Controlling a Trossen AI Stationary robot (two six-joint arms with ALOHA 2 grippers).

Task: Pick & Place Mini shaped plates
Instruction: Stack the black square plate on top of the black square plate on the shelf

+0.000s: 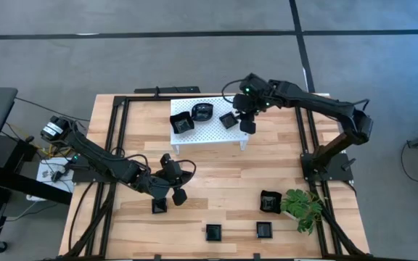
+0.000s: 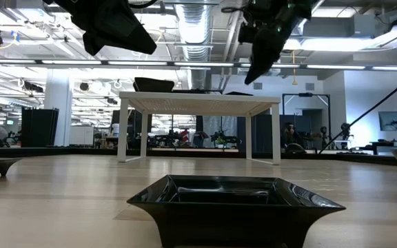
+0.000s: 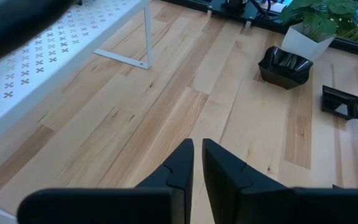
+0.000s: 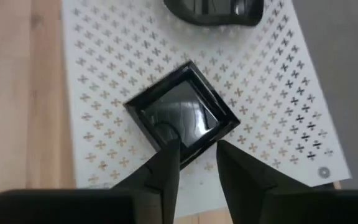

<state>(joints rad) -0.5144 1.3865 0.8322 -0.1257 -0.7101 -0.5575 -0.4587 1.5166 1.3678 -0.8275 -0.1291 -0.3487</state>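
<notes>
Three glossy black mini plates sit on the white rack [image 1: 207, 130]: a deep square one [image 1: 181, 123], a rounded one [image 1: 203, 112] and a small square one [image 1: 228, 119] [image 4: 182, 115]. Several more rest on the wood: one [image 1: 159, 206] by the left arm, two near the near edge [image 1: 213, 232] [image 1: 265, 230], and one [image 1: 270, 201] [image 3: 283, 65] beside the plant. My right gripper [image 1: 247, 129] [image 4: 194, 158] is open and hangs above the rack, over the small square plate's edge, clear of it in the low view [image 2: 253, 72]. My left gripper [image 1: 176, 192] [image 3: 198, 168] is shut and empty, raised over bare wood.
The potted green plant [image 1: 303, 206] [image 3: 322, 22] stands at the table's right near corner. The rack stands on thin white legs [image 2: 142, 131] toward the far side. Black frame rails [image 1: 115, 145] run along the table's edges. One plate [image 2: 233, 207] sits close before the low camera.
</notes>
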